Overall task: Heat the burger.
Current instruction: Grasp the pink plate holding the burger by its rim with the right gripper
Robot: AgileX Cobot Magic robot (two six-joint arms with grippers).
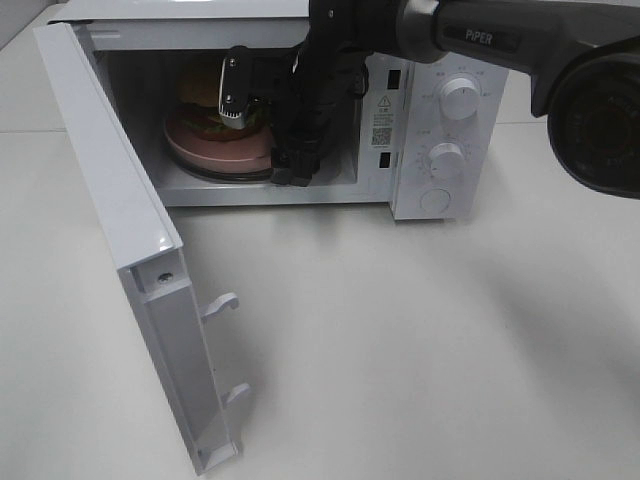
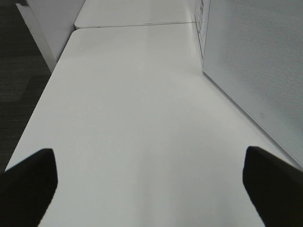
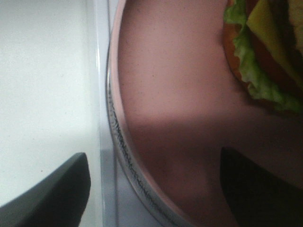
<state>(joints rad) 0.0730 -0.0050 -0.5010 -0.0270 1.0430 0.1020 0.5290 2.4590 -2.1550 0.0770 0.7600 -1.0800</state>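
Observation:
The burger [image 1: 205,95], with an orange-brown bun, lettuce and cheese, sits on a salmon-pink plate [image 1: 215,152] inside the open microwave [image 1: 440,120]. My right gripper [image 1: 285,172] reaches into the oven at the plate's near right edge. In the right wrist view it [image 3: 154,189] is open, with one finger outside the plate [image 3: 180,94] and one over it; the burger [image 3: 265,52] lies beyond. My left gripper [image 2: 151,189] is open and empty above the bare table, out of the exterior view.
The microwave door [image 1: 110,200] swings wide open to the left, with latch hooks on its edge; its outer face [image 2: 255,61] is beside my left gripper. A glass turntable rim [image 3: 118,142] rings the plate. Two knobs [image 1: 458,98] are on the control panel.

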